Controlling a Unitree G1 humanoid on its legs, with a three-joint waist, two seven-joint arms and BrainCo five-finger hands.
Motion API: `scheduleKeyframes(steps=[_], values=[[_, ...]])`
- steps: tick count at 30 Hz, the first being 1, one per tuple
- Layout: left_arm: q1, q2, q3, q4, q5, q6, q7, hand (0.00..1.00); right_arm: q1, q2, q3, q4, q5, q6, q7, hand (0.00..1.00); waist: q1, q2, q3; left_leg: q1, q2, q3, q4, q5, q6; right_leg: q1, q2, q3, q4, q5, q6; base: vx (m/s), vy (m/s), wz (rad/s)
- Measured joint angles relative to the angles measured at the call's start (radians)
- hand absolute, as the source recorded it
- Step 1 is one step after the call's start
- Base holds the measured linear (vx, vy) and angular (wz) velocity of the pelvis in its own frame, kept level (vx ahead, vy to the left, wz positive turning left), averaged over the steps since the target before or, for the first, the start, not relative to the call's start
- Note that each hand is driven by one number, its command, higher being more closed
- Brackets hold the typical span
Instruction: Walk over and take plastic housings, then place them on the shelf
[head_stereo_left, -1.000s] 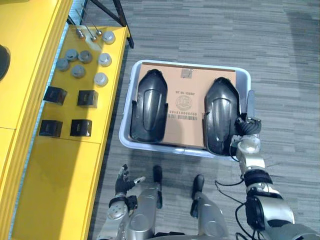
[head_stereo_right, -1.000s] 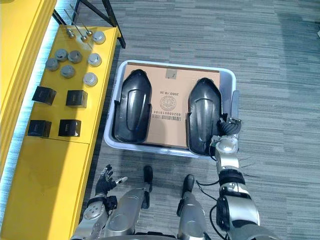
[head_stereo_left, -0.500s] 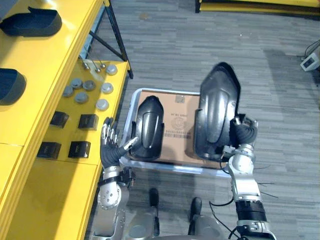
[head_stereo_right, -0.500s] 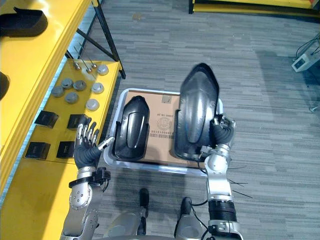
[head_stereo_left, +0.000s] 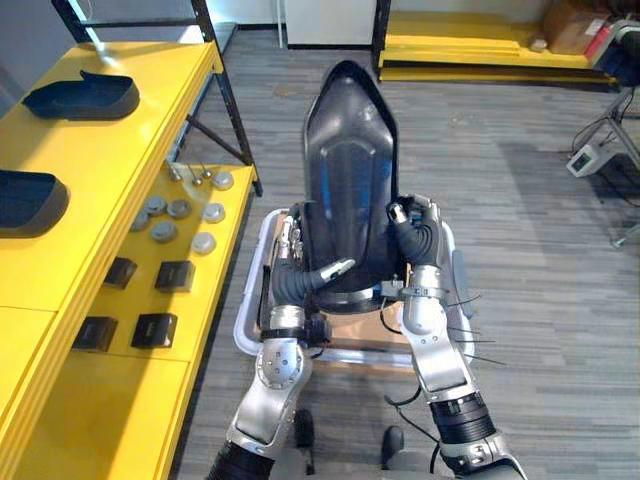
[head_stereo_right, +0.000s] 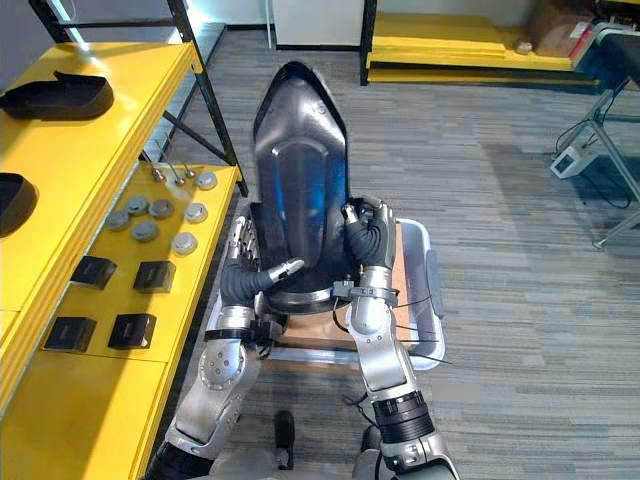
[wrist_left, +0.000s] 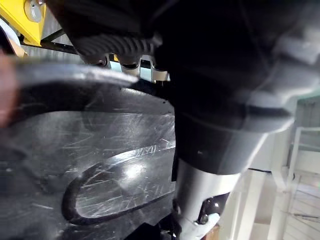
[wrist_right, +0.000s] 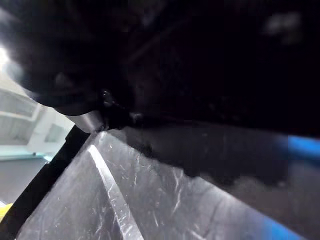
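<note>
Black plastic housing (head_stereo_left: 348, 170) upright above grey tote (head_stereo_right: 432, 285), long axis vertical, narrow end up. Pinched at lower left edge by left robot hand (head_stereo_left: 295, 275), thumb across front; clasped at right edge by right robot hand (head_stereo_left: 415, 240), fingers curled. Yellow shelf (head_stereo_left: 120, 150) off to left, nearer left arm.

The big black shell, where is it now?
In the left eye view, the black housing stands upright in the middle, held between the left hand and right hand, over the grey bin.
</note>
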Motion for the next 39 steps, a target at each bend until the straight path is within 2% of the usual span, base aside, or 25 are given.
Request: scheduleKeyframes(steps=[3, 4, 9, 13, 21, 24, 26, 28, 32, 38, 39], values=[[-0.022, 0.004, -0.005, 0.041, 0.007, 0.021, 0.014, 1.00, 0.001, -0.003, 0.006, 0.000, 0.001, 0.000, -0.003, 1.00, -0.002, -0.002, -0.020, 0.000, 0.001, 0.004, 0.000, 0.000, 0.000, -0.005, 0.002, 0.002, 0.001, 0.000, 0.000, 0.00, 0.003, -0.06], [-0.022, 0.006, -0.008, 0.044, 0.013, 0.021, 0.018, 1.00, 0.002, -0.004, 0.008, 0.000, 0.001, 0.000, -0.003, 0.00, -0.002, -0.003, -0.023, 0.000, 0.001, 0.005, 0.000, 0.000, 0.000, -0.006, 0.003, 0.003, 0.001, 0.000, 0.000, 0.00, 0.000, 0.00], [-0.022, 0.022, -0.030, 0.107, 0.013, 0.045, 0.020, 1.00, 0.014, -0.015, 0.052, -0.002, 0.060, -0.008, -0.001, 0.00, -0.024, -0.005, -0.044, 0.002, 0.001, 0.008, -0.001, 0.000, 0.000, -0.006, 0.004, 0.012, 0.002, 0.001, -0.001, 0.00, 0.001, -0.01], [-0.022, 0.023, -0.021, 0.117, -0.005, 0.052, 0.023, 1.00, 0.022, -0.042, 0.077, -0.002, 0.110, -0.024, 0.010, 0.00, -0.024, -0.005, -0.066, 0.003, 0.001, 0.011, -0.001, 0.000, 0.000, -0.006, 0.003, 0.018, 0.002, 0.001, -0.001, 0.00, 0.003, -0.02], [-0.021, 0.032, 0.035, 0.098, 0.047, 0.059, 0.023, 1.00, 0.056, -0.072, 0.094, -0.048, 0.259, -0.080, 0.093, 0.00, -0.023, -0.007, -0.086, 0.022, 0.002, 0.010, -0.008, 0.000, 0.000, 0.009, 0.004, 0.018, 0.002, 0.000, -0.002, -0.02, 0.004, 0.00], [-0.021, 0.031, 0.064, 0.060, 0.077, 0.057, 0.022, 1.00, 0.059, -0.120, 0.090, -0.116, 0.342, -0.105, 0.146, 0.00, -0.023, -0.008, -0.088, 0.023, 0.002, 0.013, -0.008, 0.000, 0.000, 0.009, 0.004, 0.021, 0.002, -0.002, -0.005, -0.02, 0.006, -0.02], [-0.020, 0.030, 0.106, 0.054, 0.078, 0.057, 0.021, 1.00, 0.069, -0.147, 0.071, -0.192, 0.412, -0.146, 0.188, 0.00, -0.023, -0.010, -0.090, 0.026, 0.002, 0.015, -0.008, 0.000, 0.000, 0.010, 0.005, 0.024, 0.002, 0.000, -0.003, -0.01, 0.008, -0.03], [-0.010, 0.028, 0.130, 0.055, 0.079, 0.060, 0.021, 1.00, 0.081, -0.149, 0.041, -0.242, 0.467, -0.180, 0.211, 0.00, -0.023, -0.012, -0.091, 0.027, 0.003, 0.016, -0.008, 0.000, 0.000, 0.010, 0.005, 0.024, 0.002, 0.001, -0.001, 0.00, 0.000, 0.00], [0.042, 0.028, 0.183, 0.056, 0.079, 0.065, 0.018, 1.00, 0.085, -0.152, -0.118, -0.313, 0.590, -0.253, 0.221, 0.00, -0.024, -0.020, -0.096, 0.029, 0.003, 0.022, -0.008, 0.000, 0.000, 0.009, 0.005, 0.028, 0.002, 0.001, -0.001, 0.00, 0.002, -0.02], [0.109, 0.012, 0.244, 0.056, 0.077, 0.065, 0.014, 1.00, 0.163, -0.140, -0.352, -0.301, 0.709, -0.288, 0.192, 0.00, -0.024, -0.022, -0.098, 0.028, 0.003, 0.024, -0.009, -0.001, -0.001, 0.008, 0.005, 0.028, 0.002, 0.000, -0.001, 0.00, 0.000, 0.00], [0.126, 0.011, 0.260, 0.056, 0.077, 0.065, 0.013, 1.00, 0.195, -0.140, -0.433, -0.269, 0.725, -0.295, 0.170, 0.00, -0.026, -0.022, -0.098, 0.027, 0.003, 0.024, -0.009, -0.001, -0.001, 0.007, 0.005, 0.028, 0.001, 0.000, -0.002, 0.00, 0.000, 0.00]])
